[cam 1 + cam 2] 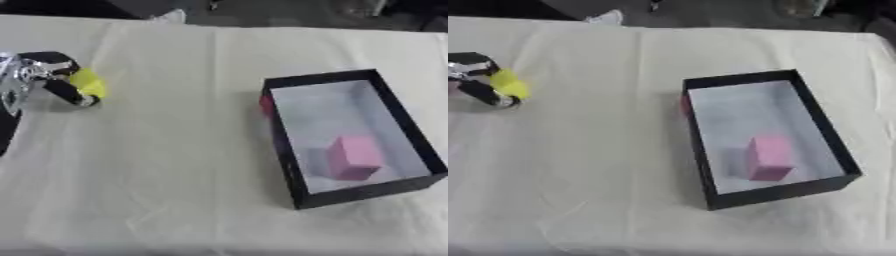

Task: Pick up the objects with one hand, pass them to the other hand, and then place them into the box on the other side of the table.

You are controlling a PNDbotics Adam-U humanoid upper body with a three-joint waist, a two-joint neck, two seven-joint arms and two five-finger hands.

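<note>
My left hand (48, 75) is at the far left of the table, its fingers curled round a small yellow object (88, 83). A black box (411, 131) with a pale floor stands on the right side of the table. Inside it a pink block (353, 157) stands near the front wall. A small red thing (266, 104) shows just outside the box's left wall, touching it or close beside it. My right hand shows in neither view.
A cream cloth (175, 165) with soft creases covers the whole table. Dark shapes lie beyond the table's far edge (262, 26). Between my left hand and the box lies bare cloth.
</note>
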